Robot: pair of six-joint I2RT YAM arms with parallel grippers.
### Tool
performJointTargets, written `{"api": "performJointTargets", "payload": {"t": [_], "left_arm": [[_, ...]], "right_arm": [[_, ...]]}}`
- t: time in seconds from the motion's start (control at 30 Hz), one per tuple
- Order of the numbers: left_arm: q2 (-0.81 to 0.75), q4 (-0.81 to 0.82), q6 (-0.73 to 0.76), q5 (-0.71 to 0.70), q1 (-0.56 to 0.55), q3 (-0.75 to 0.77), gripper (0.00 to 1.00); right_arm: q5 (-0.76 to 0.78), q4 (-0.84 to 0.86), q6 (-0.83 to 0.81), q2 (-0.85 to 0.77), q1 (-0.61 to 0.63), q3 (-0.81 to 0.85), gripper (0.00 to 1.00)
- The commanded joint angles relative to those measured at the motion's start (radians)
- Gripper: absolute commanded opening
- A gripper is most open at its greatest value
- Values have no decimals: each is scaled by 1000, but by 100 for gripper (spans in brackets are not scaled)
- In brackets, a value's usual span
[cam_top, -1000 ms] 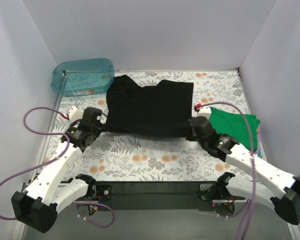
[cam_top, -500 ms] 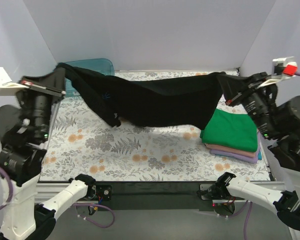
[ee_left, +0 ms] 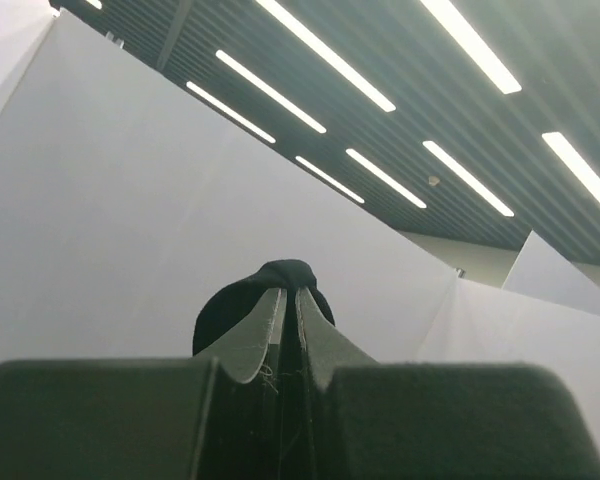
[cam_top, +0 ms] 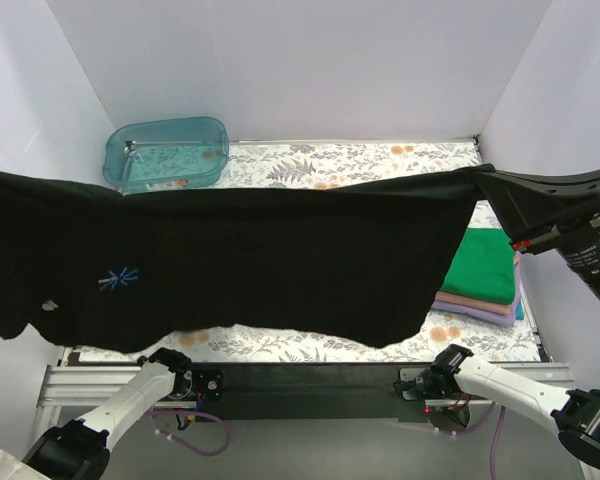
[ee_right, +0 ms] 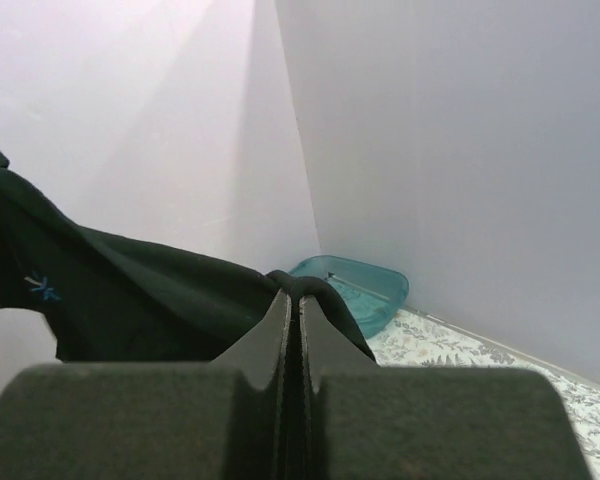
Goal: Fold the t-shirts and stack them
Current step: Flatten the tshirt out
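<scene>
Two ends of the black t-shirt point(cam_top: 280, 260) are pinched by left claw point(ee_left: 288, 293) and right claw point(ee_right: 290, 298), its length stretched sideways between them.

Both arms are raised high above the surface and spread wide apart. The left pincer point(ee_left: 288, 292) is tilted upward and pressed closed on the black t-shirt point(cam_top: 280, 260). The right pincer point(ee_right: 289, 297) is clamped on its opposite end.
</scene>
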Motion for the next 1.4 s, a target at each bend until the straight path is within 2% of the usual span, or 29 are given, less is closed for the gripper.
{"api": "performJointTargets", "payload": {"t": [0.0,0.07,0.17,0.3,0.33,0.4,0.43,0.47,0.5,0.53,0.57,0.6,0.67,0.7,0.77,0.87,0.93,1.0,1.17,1.3,1.37], "left_arm": [[82,0,63,-26,1,-36,0],[97,35,90,-106,1,-84,0],[122,139,136,-190,0,-257,0],[187,353,215,-395,0,-491,0],[224,392,225,-402,0,-586,0],[281,487,247,-418,9,-666,0],[350,498,235,-401,21,-717,0],[387,503,191,-378,80,-742,0],[425,503,161,-341,114,-757,0],[471,536,137,-238,148,-772,0],[557,550,108,-200,191,-803,0],[612,610,106,-148,201,-817,0],[762,706,146,-1,204,-866,0],[813,778,178,48,208,-868,0],[974,802,187,95,210,-804,0],[1126,781,238,107,210,-693,0],[1247,735,259,115,208,-587,0],[1303,727,261,121,210,-529,0],[1387,750,288,133,208,-475,0],[1364,758,282,119,210,-490,0],[1311,784,291,142,208,-553,0]], "right_arm": [[46,19,4,0,0,-11,1],[111,19,1,5,0,-43,1],[278,23,1,21,0,-147,1],[583,35,1,119,-2,-275,1],[616,35,-2,145,-3,-295,1],[653,56,8,231,-25,-359,1],[635,72,13,262,-48,-379,1],[609,87,27,320,-127,-426,1],[490,140,46,351,-181,-453,1],[404,182,51,382,-289,-483,1],[331,231,47,411,-330,-515,1],[232,287,42,479,-360,-570,1],[164,390,22,564,-430,-583,1],[122,404,24,662,-450,-559,1],[76,418,7,820,-500,-504,1],[-20,415,-13,1013,-560,-366,1],[-74,414,-16,1087,-589,-280,1],[-88,415,-30,1165,-598,-232,1],[-53,415,-64,1241,-609,-152,1],[-14,417,-71,1215,-615,-175,1],[-27,415,-76,1192,-615,-186,1]]}}
